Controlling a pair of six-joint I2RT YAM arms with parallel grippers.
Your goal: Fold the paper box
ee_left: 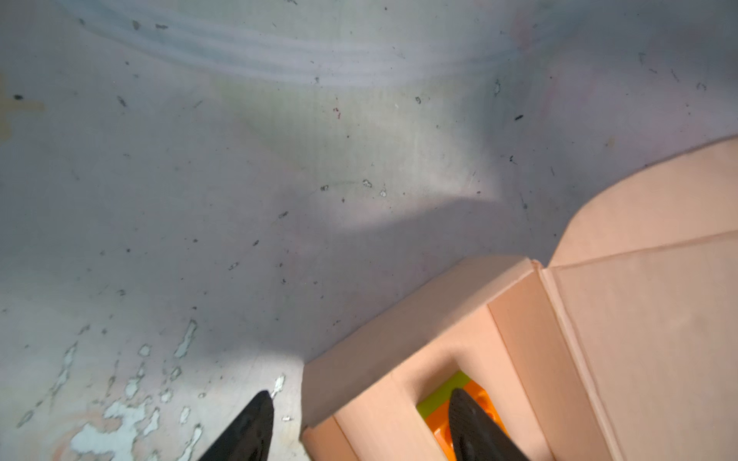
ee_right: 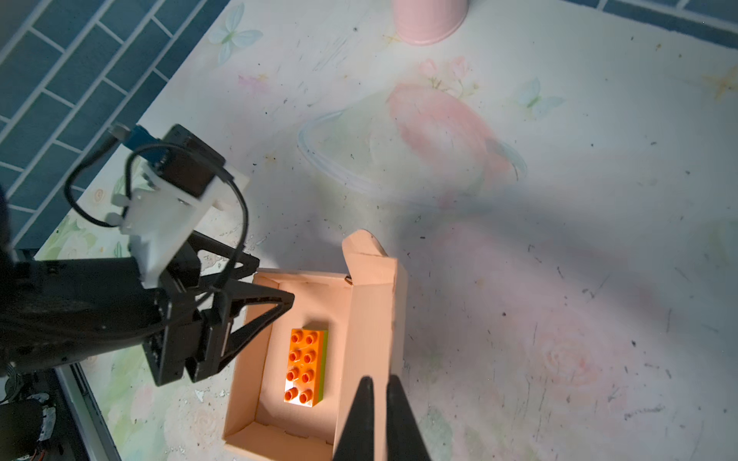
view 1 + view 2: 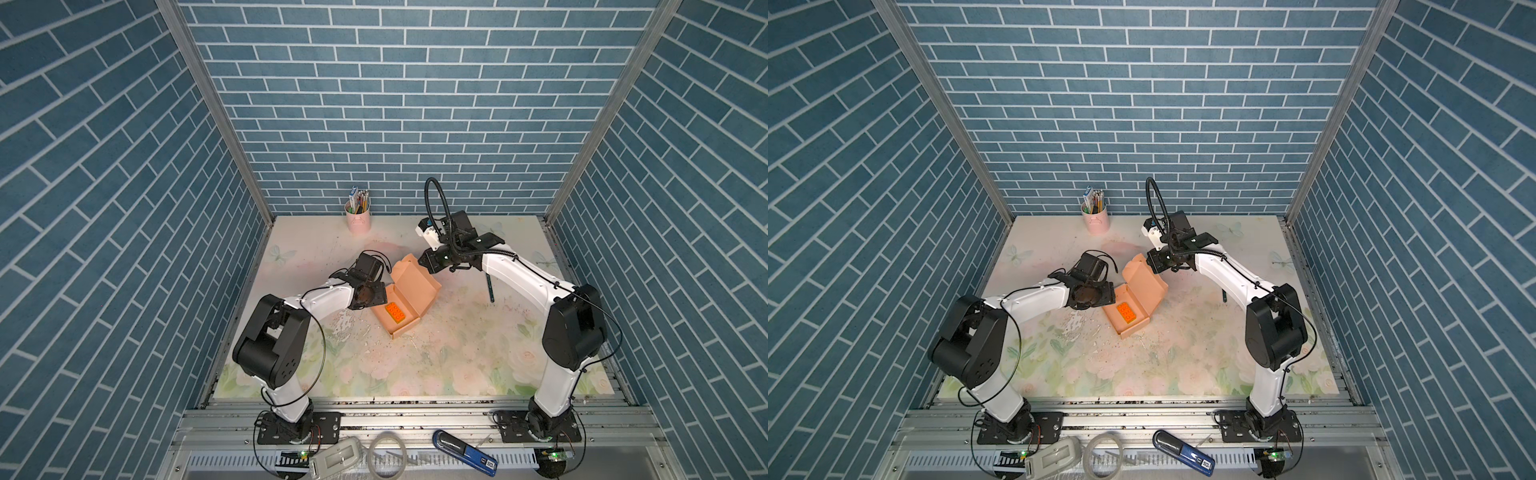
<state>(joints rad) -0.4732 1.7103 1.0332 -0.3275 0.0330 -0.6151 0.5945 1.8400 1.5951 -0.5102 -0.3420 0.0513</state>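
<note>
Floral table, blue-brick walls; peach paper box, lid up, left gripper wide astride its edge, right gripper narrow, hold on lid unclear.

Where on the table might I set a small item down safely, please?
The widest bare patch is the front of the table, between the bases of the left arm and right arm, before the paper box. Left of the pink cup is also bare. The centre is crowded: both arms meet at the box.

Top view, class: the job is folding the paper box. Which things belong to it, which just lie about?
Job: paper box; orange brick inside it; left end effector; right end effector.
Lying about: pink pencil cup; blue tool; pale ring.
</note>
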